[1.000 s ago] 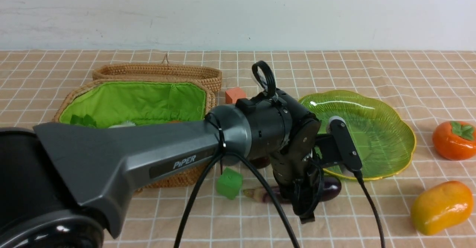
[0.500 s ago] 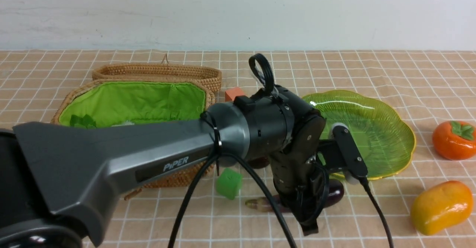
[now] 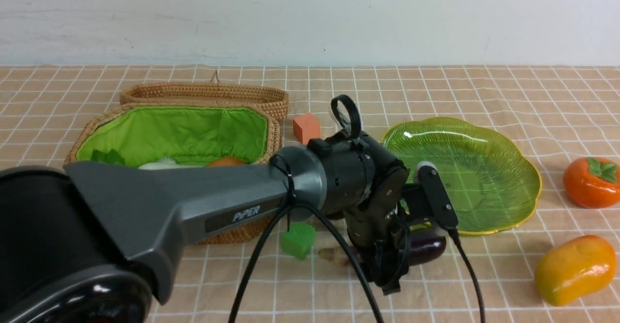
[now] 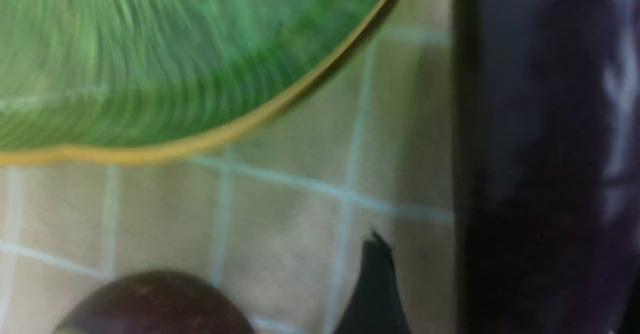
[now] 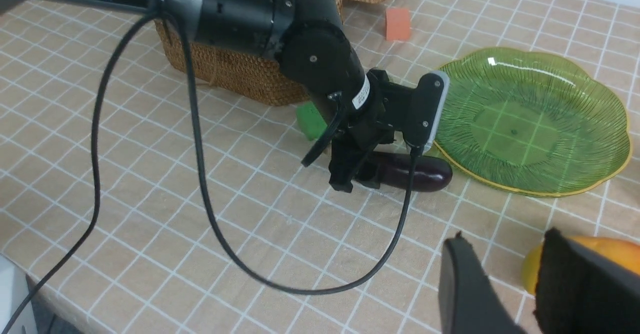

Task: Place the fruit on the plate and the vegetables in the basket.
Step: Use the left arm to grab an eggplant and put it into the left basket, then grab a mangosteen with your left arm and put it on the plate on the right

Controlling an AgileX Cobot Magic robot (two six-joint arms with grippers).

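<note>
Front view: left jaws (image 3: 385, 270) hang over the long glossy dark purple eggplant (image 3: 426, 248). It lies on the cloth-covered table (image 3: 484, 289), just beside the near rim of the translucent green ribbed plate (image 3: 484, 168). Left wrist view shows one black fingertip (image 4: 375, 284) standing clear of the eggplant's side, with the other finger out of frame. The jaws look wide open, astride it, gripping nothing yet. Right jaws (image 5: 502, 246) are part open and empty, high above the table, well away from the yellow-orange oblong mango (image 3: 576, 269) to the right of the plate.

The plate is bare. The glossy orange persimmon (image 3: 592, 181) is also right of the plate. The dark purple round mangosteen (image 4: 150, 304) sits close off the plate's near-left rim. The white radish with green leaves (image 3: 109, 157) and the brown-orange oval potato (image 3: 226, 161) are already in the woven tan wicker basket (image 3: 227, 233), left of the plate.

Risks:
- The eggplant is slick and long, so an off-centre pinch could let it swing or slip out.
- The far finger comes down next to the plate rim and may shove the plate.
- The mangosteen is close enough to get knocked rolling.

Versus a second ago: the wrist has shifted only slightly. More of the plate, the small orange cube (image 3: 306, 128) behind its left edge, and the potato now show. The eggplant has not shifted.
</note>
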